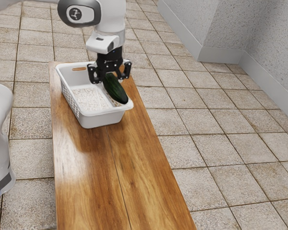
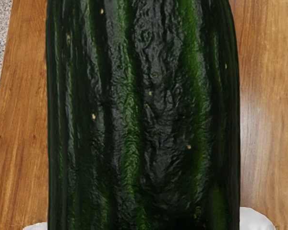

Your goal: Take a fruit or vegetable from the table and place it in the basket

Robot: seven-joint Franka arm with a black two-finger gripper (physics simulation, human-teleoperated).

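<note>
Currently — claw (image 1: 112,78) clasping cucumber (image 1: 116,91) | basket rim (image 1: 98,112) near its lower end | table (image 1: 110,172) underneath

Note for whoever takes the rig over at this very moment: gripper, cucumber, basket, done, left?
Gripper: shut on the cucumber.
Cucumber: tilted, over one side of the basket; its lower end overlaps the rim in the exterior view, contact unclear.
Done: cucumber picked up, brought to the basket.
Left: probably shift it inward, lower it clear of the rim, release, back off.
</note>
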